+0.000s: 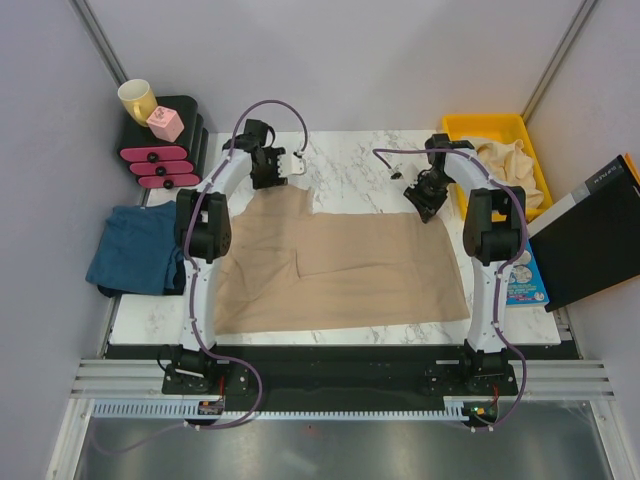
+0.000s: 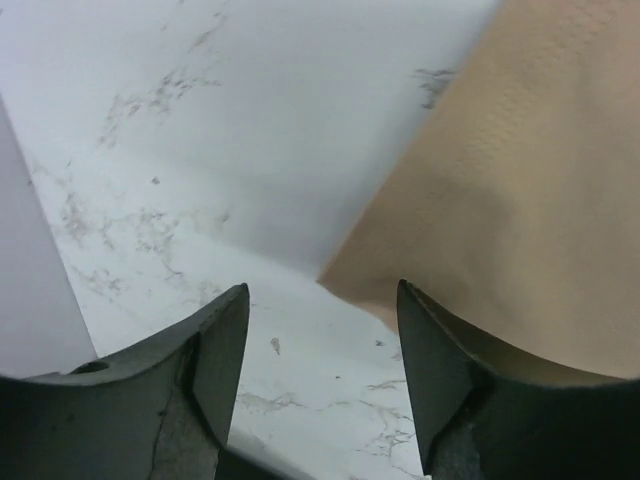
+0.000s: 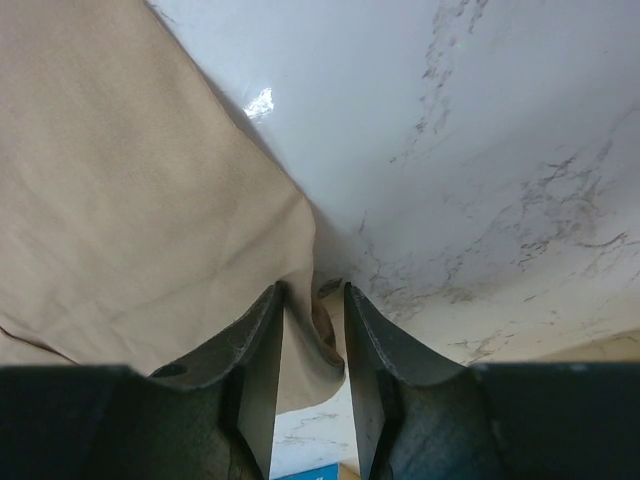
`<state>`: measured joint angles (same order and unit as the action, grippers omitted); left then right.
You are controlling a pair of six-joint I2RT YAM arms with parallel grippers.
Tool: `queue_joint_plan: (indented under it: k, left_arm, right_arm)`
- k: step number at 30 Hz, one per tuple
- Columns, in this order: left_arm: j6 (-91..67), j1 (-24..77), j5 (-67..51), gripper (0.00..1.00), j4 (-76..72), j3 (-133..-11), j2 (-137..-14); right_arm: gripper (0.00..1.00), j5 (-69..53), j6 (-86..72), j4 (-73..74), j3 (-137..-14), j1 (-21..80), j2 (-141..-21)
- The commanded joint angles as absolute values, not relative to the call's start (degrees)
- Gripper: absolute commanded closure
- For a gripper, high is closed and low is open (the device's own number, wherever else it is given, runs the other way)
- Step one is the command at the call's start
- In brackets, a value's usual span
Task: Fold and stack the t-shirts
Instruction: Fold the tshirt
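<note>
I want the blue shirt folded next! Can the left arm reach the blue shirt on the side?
Probably yes. The blue shirt lies right beside the left arm with nothing between them, and the left gripper is open and empty. It would have to swing back toward it.

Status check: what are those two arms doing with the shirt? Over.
Left gripper open, empty. Right gripper part open at far edge of tan t-shirt. Shirt spread flat on table; nothing on top.
</note>
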<state>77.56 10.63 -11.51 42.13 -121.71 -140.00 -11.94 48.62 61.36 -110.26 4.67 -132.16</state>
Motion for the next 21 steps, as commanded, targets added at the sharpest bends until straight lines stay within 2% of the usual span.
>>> queue_joint_plan:
  k: [1, 9, 21]
  left_arm:
    - [64.36, 10.2, -5.46, 0.26, 37.88, -125.94, -138.86]
    - [50.47, 9.93, -8.96, 0.27, 40.69, -121.46, -136.67]
    - [35.6, 7.38, -16.87, 0.34, 46.76, -132.54, -146.59]
  right_arm:
    - [0.62, -12.74, 47.81, 60.03, -110.13, 5.01, -129.29]
    - [0.62, -12.66, 47.55, 58.8, -108.19, 4.92, -128.32]
    - [0.63, -12.31, 47.64, 58.8, -110.12, 5.1, -128.58]
